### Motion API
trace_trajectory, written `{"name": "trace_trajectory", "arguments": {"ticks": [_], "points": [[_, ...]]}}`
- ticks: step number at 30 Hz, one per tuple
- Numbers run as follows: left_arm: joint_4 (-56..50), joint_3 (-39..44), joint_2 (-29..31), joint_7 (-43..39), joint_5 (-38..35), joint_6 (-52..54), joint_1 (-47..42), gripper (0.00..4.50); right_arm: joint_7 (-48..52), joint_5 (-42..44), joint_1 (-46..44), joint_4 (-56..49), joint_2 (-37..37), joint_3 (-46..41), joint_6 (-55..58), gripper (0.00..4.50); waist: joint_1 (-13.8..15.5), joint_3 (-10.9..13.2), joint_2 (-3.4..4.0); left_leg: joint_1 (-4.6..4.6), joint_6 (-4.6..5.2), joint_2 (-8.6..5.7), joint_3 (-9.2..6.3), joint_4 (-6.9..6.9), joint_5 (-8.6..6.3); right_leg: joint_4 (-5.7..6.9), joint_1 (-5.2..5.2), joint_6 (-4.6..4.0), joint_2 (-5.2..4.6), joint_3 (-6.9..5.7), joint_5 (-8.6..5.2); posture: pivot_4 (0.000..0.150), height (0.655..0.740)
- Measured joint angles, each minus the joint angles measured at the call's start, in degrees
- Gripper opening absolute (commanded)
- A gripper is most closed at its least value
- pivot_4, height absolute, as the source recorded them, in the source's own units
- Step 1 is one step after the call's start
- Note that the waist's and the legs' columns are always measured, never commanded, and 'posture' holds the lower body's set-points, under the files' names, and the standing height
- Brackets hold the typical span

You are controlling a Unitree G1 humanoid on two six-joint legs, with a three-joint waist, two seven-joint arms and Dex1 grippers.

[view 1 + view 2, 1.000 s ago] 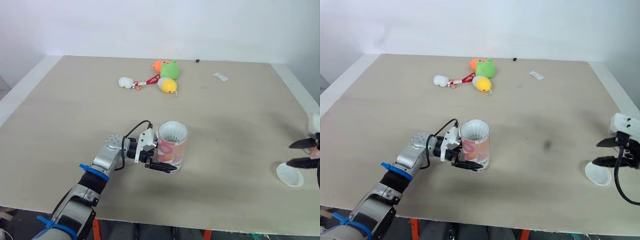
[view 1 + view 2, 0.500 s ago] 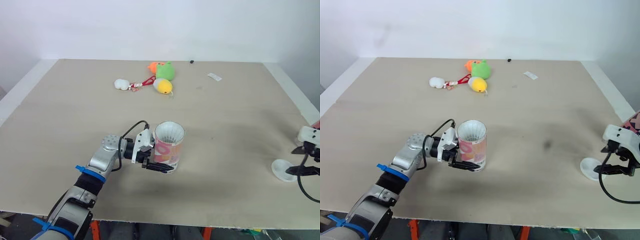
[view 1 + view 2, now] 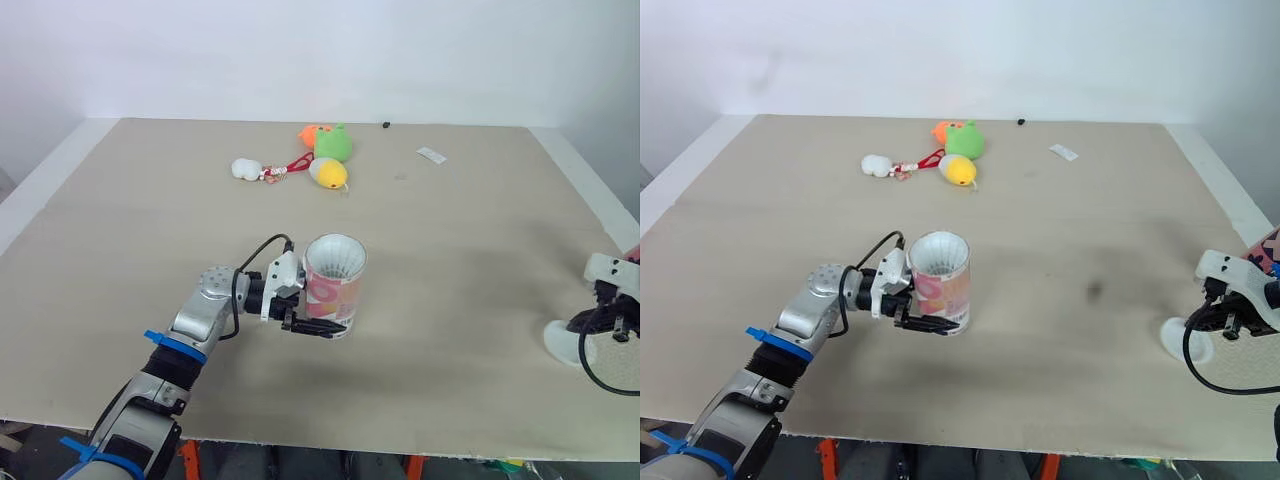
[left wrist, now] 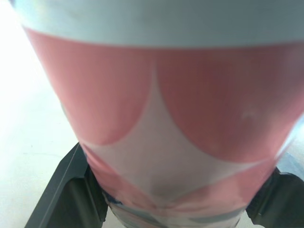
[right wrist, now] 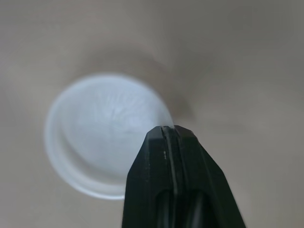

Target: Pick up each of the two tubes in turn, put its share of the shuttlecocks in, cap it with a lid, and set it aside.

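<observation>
On the near half of the table [image 3: 470,250], the tube [image 3: 335,290] stands upright, pink and white, its open mouth showing white inside. The left gripper [image 3: 322,318] reaches it from 9 o'clock. Its black fingers [image 4: 71,194] are spread around the tube's lower part and press on either side of it.

At about 4 o'clock from the tube, well apart and by the table's right edge, lies a round white lid [image 5: 99,142], flat on the surface. The right gripper [image 5: 169,129] hangs over the lid's rim with its two fingers pressed together, the thin rim between them.

Far off at 12 o'clock from the tube sits a cluster of toys: a white plush [image 3: 246,168], a red strap [image 3: 300,165], a yellow plush [image 3: 330,173], a green one [image 3: 333,143] and an orange one [image 3: 311,133] touching it. At 1 o'clock lie a white scrap [image 3: 432,154] and, beyond it, a small black speck [image 3: 386,125].
</observation>
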Motion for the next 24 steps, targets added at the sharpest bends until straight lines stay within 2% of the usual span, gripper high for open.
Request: {"name": "trace_trajectory", "arguments": {"ticks": [6,7,12,15,19,20,24], "points": [[-0.3,0.0,0.9,-1.1,-0.8,2.8,0.0,3.08,1.7,3.1,-0.7,-7.1,0.0,-0.6,2.2,0.07,-0.1,0.0,0.02,0.0,0.0,0.02,-0.01,0.0,0.0,0.0,-0.01,0.0,0.02,0.0,0.0,0.15,0.7323],[-0.3,-0.1,1.1,-1.2,-1.0,3.8,0.2,3.08,2.1,6.7,-0.7,-12.5,-0.2,-0.6,4.1,0.07,-0.2,0.0,0.04,0.01,0.0,0.04,-0.03,0.0,0.0,0.01,-0.01,-0.02,0.03,0.0,0.01,0.15,0.7323],[0.7,-0.8,1.6,-2.4,-0.8,4.3,0.6,3.08,2.3,15.6,0.0,-26.8,-2.0,-0.6,9.8,0.07,0.0,0.0,0.06,-0.03,0.0,0.03,-0.13,0.0,0.0,0.0,-0.01,-0.02,0.02,-0.05,0.0,0.15,0.7323],[1.4,-1.1,1.9,-3.4,0.3,3.1,0.0,3.08,2.4,23.5,-3.1,-40.9,-1.6,-0.6,16.1,0.07,0.0,0.0,0.08,-0.03,0.0,0.04,-0.18,0.0,-0.01,-0.01,0.0,-0.03,0.01,-0.12,-0.01,0.15,0.7323],[2.6,-1.3,2.1,-4.2,0.6,2.2,-0.8,3.08,2.4,27.3,-8.4,-50.7,3.2,0.4,20.7,0.07,0.0,0.0,0.08,-0.01,0.0,0.1,-0.2,0.0,0.0,-0.01,-0.01,-0.09,0.04,-0.17,0.02,0.15,0.7323],[4.6,-1.4,1.9,-5.1,1.0,1.4,-2.3,3.08,2.4,28.0,-17.6,-56.3,11.2,6.9,21.0,0.07,-0.2,0.0,0.09,0.01,0.0,0.15,-0.13,0.0,0.0,0.0,-0.06,-0.17,0.07,-0.19,0.1,0.15,0.7323],[6.4,-1.8,1.1,-5.7,1.0,0.2,-3.3,3.08,2.5,26.9,-24.6,-55.7,17.4,14.1,17.8,0.07,0.2,0.0,0.02,-0.12,-0.02,0.11,-0.32,0.03,0.02,-0.02,-0.04,-0.14,0.04,-0.33,0.07,0.15,0.7323]]}}
